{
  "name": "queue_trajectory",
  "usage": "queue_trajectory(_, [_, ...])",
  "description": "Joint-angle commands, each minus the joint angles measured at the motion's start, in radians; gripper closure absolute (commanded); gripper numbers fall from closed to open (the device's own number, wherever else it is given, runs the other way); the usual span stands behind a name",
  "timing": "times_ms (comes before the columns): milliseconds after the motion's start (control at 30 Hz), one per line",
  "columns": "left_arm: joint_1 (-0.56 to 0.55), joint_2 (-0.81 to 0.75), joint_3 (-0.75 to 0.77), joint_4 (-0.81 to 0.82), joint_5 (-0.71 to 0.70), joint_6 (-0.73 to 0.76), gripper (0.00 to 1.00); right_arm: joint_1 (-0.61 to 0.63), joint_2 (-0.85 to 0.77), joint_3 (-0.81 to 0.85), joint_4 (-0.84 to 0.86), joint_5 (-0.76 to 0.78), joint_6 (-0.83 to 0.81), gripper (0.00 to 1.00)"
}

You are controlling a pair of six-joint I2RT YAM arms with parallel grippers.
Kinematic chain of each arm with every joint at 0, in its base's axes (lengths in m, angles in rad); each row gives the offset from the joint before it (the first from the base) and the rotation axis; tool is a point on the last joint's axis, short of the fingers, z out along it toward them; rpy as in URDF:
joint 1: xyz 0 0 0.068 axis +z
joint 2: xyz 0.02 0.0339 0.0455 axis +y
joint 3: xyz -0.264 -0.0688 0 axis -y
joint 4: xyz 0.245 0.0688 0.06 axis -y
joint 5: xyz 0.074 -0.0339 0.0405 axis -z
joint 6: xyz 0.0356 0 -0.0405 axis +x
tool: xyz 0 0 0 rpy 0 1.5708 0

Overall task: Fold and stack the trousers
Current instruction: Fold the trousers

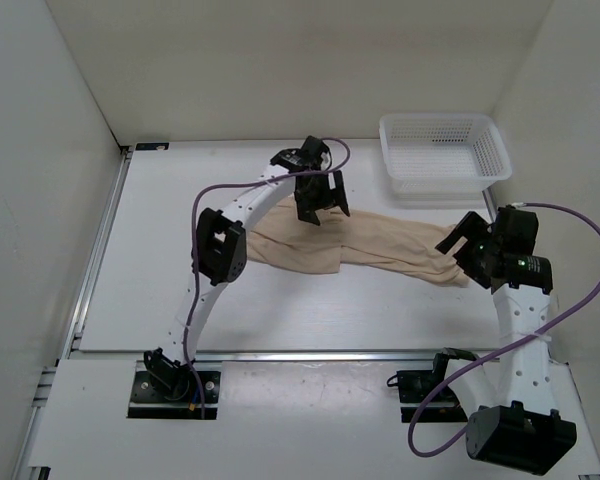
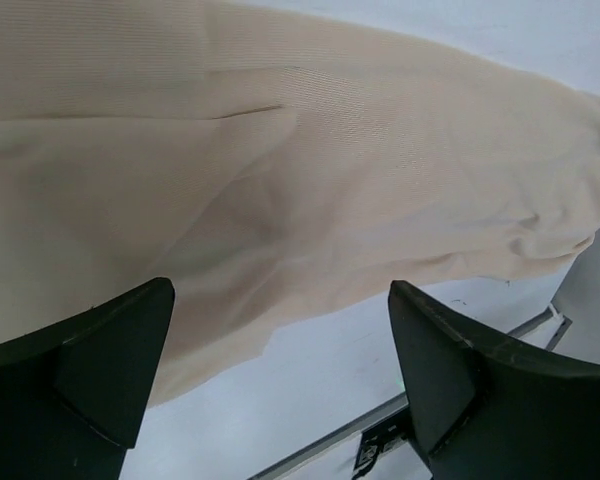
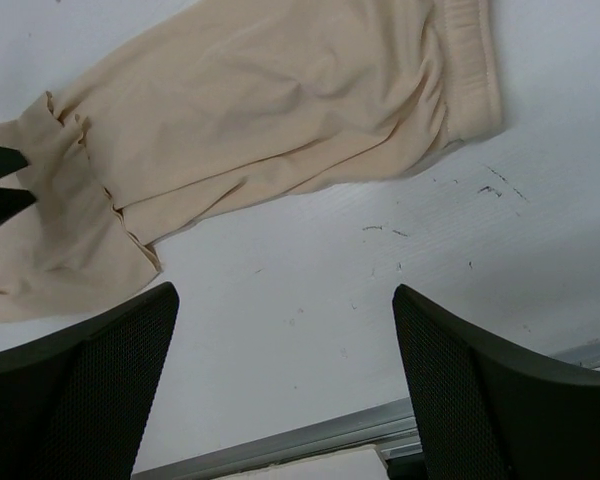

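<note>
Light beige trousers (image 1: 385, 250), thin, wrinkled, lying flat in a long strip across the table (image 1: 180, 300)

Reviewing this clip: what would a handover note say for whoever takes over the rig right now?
Left hand: open, holding nothing, over the left part of the trousers.
Right hand: open, holding nothing, over bare table by the trousers' right end.
Trousers: a long wrinkled strip lying across the table, apart from the white basket at far right.
Done: trousers laid out; how far they are folded is unclear.
Left: fold them compactly and stack.
</note>
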Motion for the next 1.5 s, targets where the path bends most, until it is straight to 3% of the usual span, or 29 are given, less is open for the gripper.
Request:
queue_trajectory(0, [0.049,-0.263,-0.042,0.023,-0.081,0.046,0.0,0.005,-0.008,-0.002,-0.004,-0.009,-0.024,0.08])
queue_trajectory(67, [0.07,-0.291,-0.078,0.013,-0.107,0.055,0.06,0.005,-0.008,-0.002,-0.004,-0.009,-0.024,0.08])
queue_trajectory(133, [0.071,-0.302,-0.079,0.013,-0.13,0.065,0.71,0.005,-0.008,-0.002,-0.004,-0.018,-0.024,0.08])
queue_trajectory(167, [0.08,-0.291,-0.079,-0.014,-0.157,0.075,0.9,0.005,-0.008,-0.002,-0.004,-0.018,-0.024,0.08])
queue_trajectory(367, [0.093,-0.144,0.055,-0.134,-0.248,0.086,0.88,0.005,-0.018,-0.002,-0.015,-0.018,-0.033,0.08])
queue_trajectory(467, [0.12,-0.112,0.044,-0.143,-0.262,0.095,0.63,0.005,-0.018,0.007,-0.015,-0.018,-0.033,0.08])
queue_trajectory(500, [0.132,-0.112,0.044,-0.143,-0.274,0.108,0.49,0.005,-0.018,0.007,-0.015,-0.018,-0.042,0.08])
queue_trajectory(567, [0.147,-0.112,0.031,-0.166,-0.298,0.117,0.47,0.017,-0.007,0.017,-0.015,-0.034,-0.062,0.11])
queue_trajectory(633, [0.176,-0.133,0.0,-0.166,-0.314,0.129,0.51,0.04,0.022,0.03,0.014,-0.095,-0.099,0.17])
queue_trajectory(767, [0.241,-0.208,-0.058,-0.154,-0.366,0.158,0.77,0.189,0.157,0.112,0.055,-0.114,-0.127,0.44])
queue_trajectory(800, [0.256,-0.22,-0.059,-0.143,-0.366,0.167,0.77,0.267,0.235,0.163,0.066,-0.098,-0.139,0.57])
queue_trajectory(867, [0.31,-0.233,-0.072,-0.143,-0.366,0.178,0.7,0.377,0.319,0.22,0.083,-0.084,-0.15,0.67])
queue_trajectory(967, [0.368,-0.224,-0.072,-0.152,-0.357,0.206,0.36,0.454,0.488,0.333,0.12,-0.098,-0.159,0.77])
queue_trajectory(1033, [0.388,-0.201,-0.072,-0.162,-0.357,0.22,0.28,0.464,0.618,0.422,0.141,-0.136,-0.159,0.75])
queue_trajectory(1333, [0.456,-0.136,-0.072,-0.172,-0.351,0.322,0.28,0.511,1.016,0.672,0.141,-0.29,-0.122,0.42])
queue_trajectory(1467, [0.456,-0.112,-0.062,-0.146,-0.251,0.365,0.28,0.511,1.137,0.755,0.151,-0.319,-0.101,0.41])
